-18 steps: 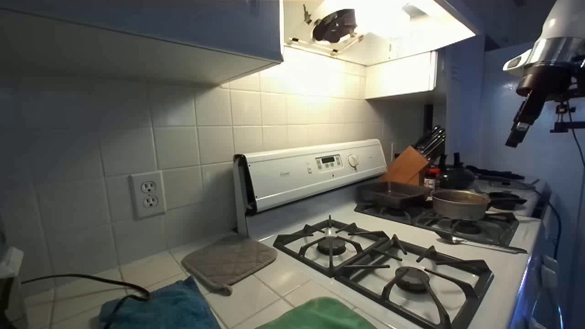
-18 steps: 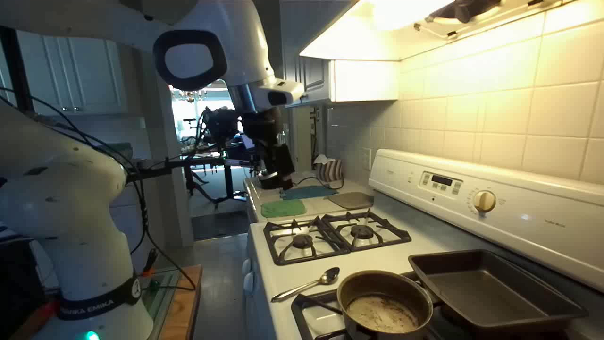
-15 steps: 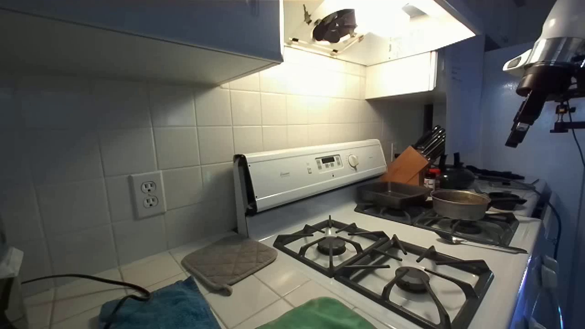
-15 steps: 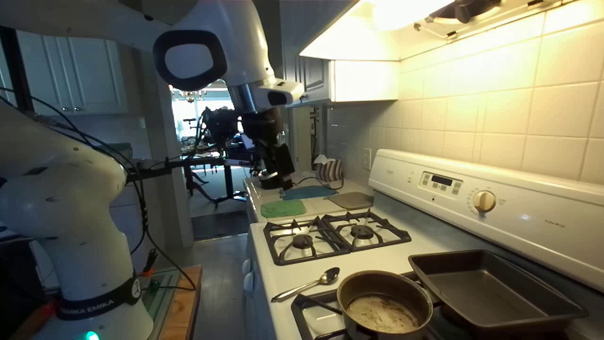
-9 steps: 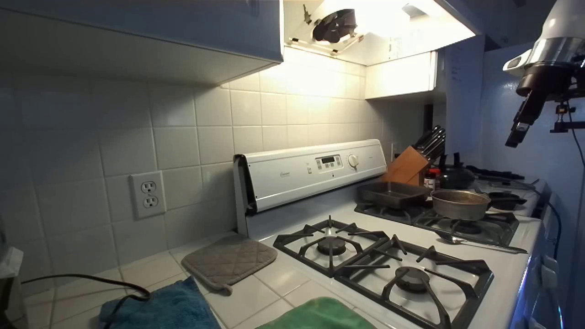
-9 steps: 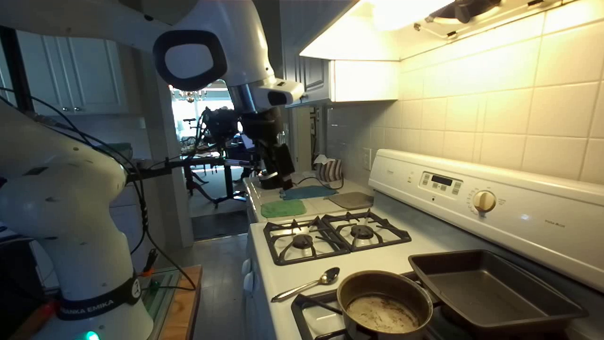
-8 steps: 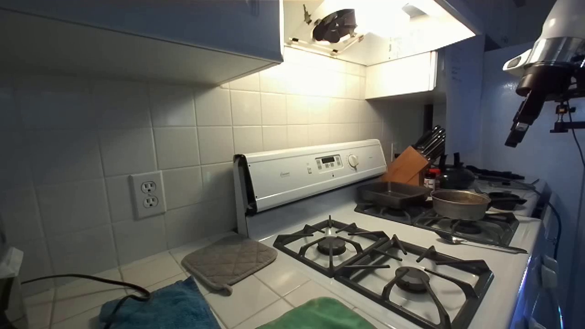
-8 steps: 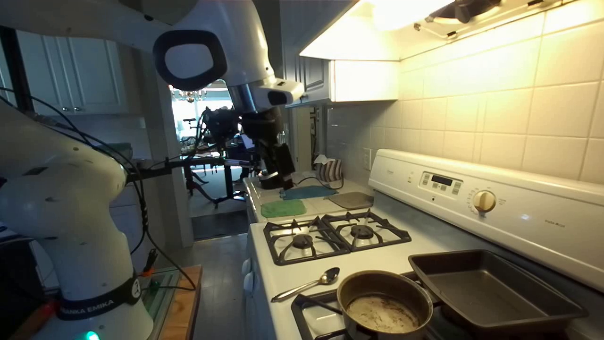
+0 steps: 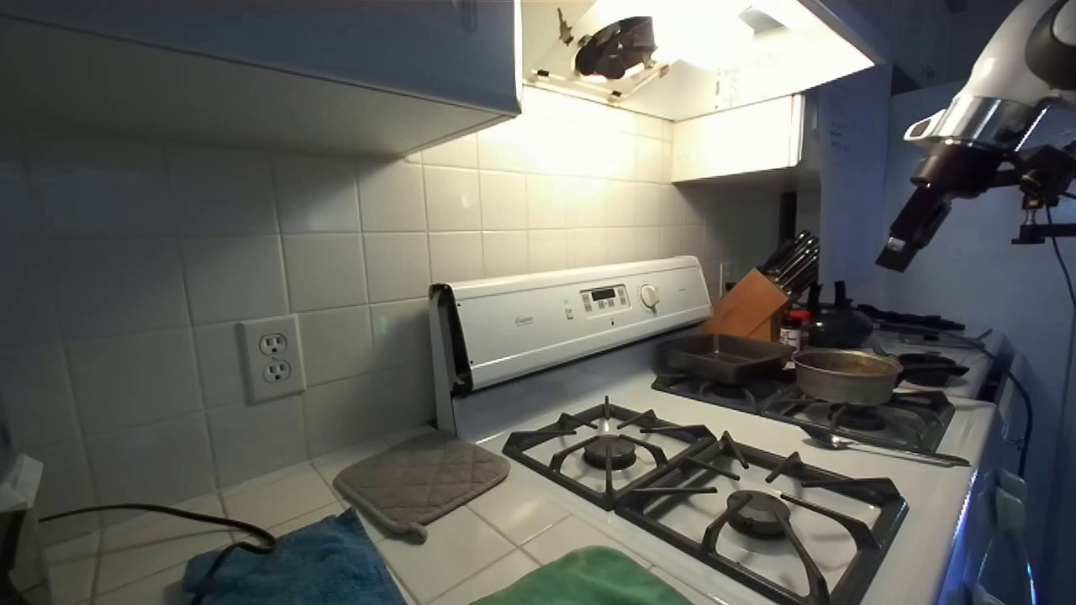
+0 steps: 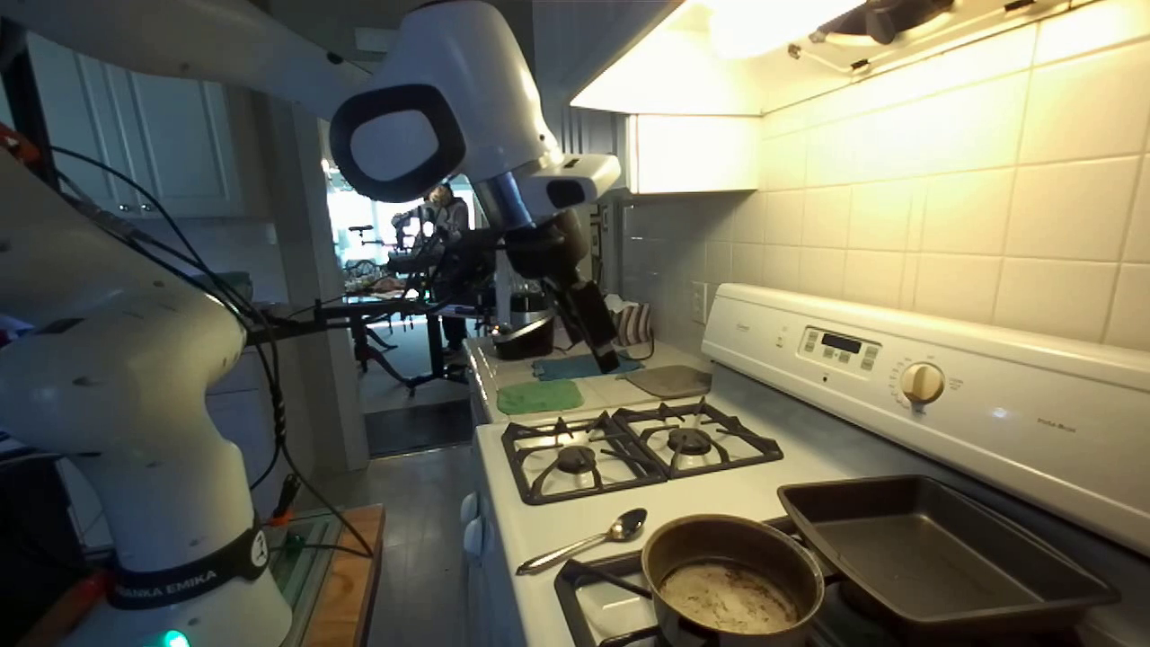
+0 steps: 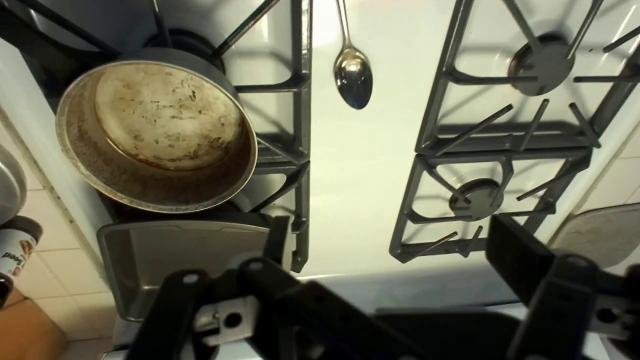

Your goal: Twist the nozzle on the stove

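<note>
One white stove (image 10: 701, 494) stood against the wall (image 9: 538, 197), one dial (image 10: 923, 384) on its back panel (image 9: 513, 336), and bore four black grates (image 11: 301, 100), one spoon (image 11: 353, 77), one saucepan (image 10: 732, 584) and one baking pan (image 10: 943, 553). One green cloth (image 10: 539, 396), one blue cloth (image 9: 311, 563) and one pot holder (image 9: 424, 479) lay beside it. The dial showed only in the exterior views; an exterior view took in a knife block (image 9: 746, 304). The arm (image 10: 481, 99) was bent downward, its gripper (image 11: 392, 245) tilted toward the stove, well apart from the dial, fingers (image 11: 515, 257) spread wide.
</note>
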Available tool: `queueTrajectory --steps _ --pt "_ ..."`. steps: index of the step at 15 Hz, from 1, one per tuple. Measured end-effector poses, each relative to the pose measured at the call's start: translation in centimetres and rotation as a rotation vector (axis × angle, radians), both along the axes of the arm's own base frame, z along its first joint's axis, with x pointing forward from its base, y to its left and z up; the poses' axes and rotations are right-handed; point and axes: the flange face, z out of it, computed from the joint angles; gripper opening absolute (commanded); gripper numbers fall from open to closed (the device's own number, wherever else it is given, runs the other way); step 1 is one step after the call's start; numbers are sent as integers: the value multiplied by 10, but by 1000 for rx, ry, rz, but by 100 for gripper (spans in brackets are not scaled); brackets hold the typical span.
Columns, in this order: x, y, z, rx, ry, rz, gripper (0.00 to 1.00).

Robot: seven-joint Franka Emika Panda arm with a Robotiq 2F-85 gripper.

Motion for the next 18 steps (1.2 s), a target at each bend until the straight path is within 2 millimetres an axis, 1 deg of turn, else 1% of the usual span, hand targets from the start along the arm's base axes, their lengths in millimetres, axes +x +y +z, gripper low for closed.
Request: queueTrajectory --steps 3,6,12,18 --pt "22 -6 -4 -20 -20 -21 100" --pt "49 -9 -4 -45 -34 -26 100" --pt "111 -9 -7 -113 -33 -16 100" --pt "173 -14 -7 -183 -49 -32 100"
